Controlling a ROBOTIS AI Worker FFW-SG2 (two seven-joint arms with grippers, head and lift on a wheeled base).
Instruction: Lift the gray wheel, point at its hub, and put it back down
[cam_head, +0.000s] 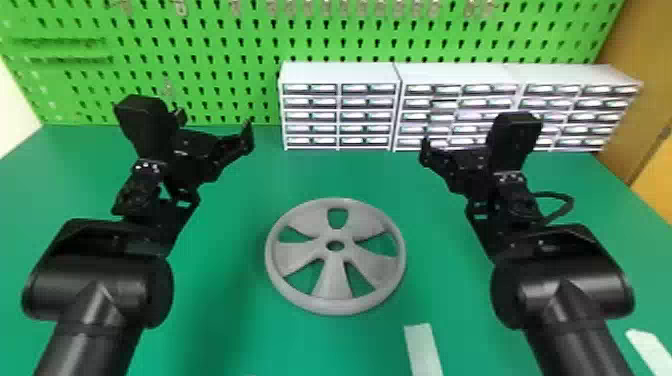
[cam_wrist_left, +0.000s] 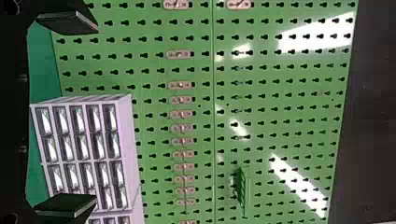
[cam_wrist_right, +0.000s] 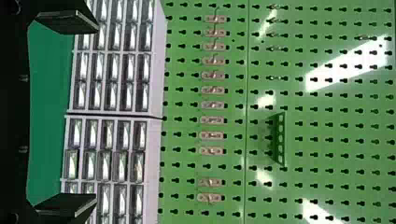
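The gray wheel (cam_head: 340, 287) lies flat on the green table (cam_head: 225, 300), with its round hub hole (cam_head: 335, 245) facing up. Beyond the wheel and to its left, my left gripper (cam_head: 215, 125) is held apart from it with fingers spread. My right gripper (cam_head: 457, 142) stands on the far right side of the wheel, also apart from it. In the left wrist view, the left gripper (cam_wrist_left: 67, 114) has a wide gap and holds nothing. The right wrist view likewise has the right gripper (cam_wrist_right: 67, 114) open around nothing.
White drawer cabinets (cam_head: 340, 72) line the table's back edge before a green pegboard (cam_head: 210, 50) with small hooks. A pale strip (cam_head: 423, 350) lies on the near side, right of the wheel, and another light piece (cam_head: 650, 350) is at the lower right.
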